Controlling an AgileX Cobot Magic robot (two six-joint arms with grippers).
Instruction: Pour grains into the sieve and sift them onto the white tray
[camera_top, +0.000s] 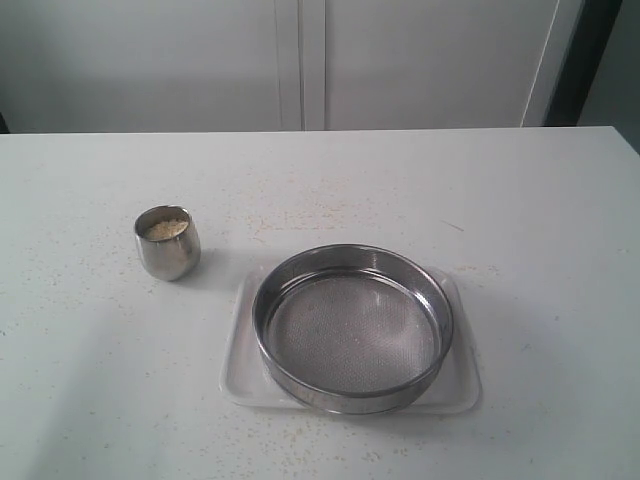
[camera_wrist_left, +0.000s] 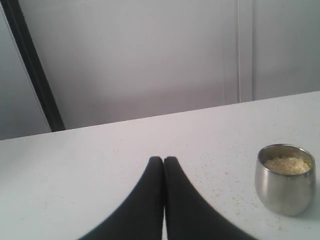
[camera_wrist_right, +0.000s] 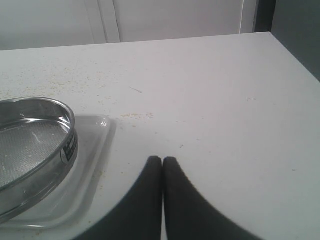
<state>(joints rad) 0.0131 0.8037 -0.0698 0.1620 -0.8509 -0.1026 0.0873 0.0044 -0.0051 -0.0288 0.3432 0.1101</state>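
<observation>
A wide steel sieve (camera_top: 352, 328) with a wire-mesh bottom rests inside the white tray (camera_top: 245, 345) near the table's front. Its mesh holds no pile of grains. To its left stands a small rounded steel cup (camera_top: 167, 242) holding yellowish grains (camera_top: 166, 228). The left wrist view shows the cup (camera_wrist_left: 285, 179) and grains (camera_wrist_left: 287, 164) off to one side of my left gripper (camera_wrist_left: 163, 159), which is shut and empty. My right gripper (camera_wrist_right: 162, 159) is shut too, with the sieve (camera_wrist_right: 35, 150) and tray (camera_wrist_right: 95, 150) beside it. Neither gripper appears in the exterior view.
Fine grain specks (camera_top: 290, 215) are scattered over the white table (camera_top: 520, 200). A pale wall with panel seams (camera_top: 300, 60) stands behind the table's far edge. A dark strip (camera_top: 590, 60) runs down at the back right.
</observation>
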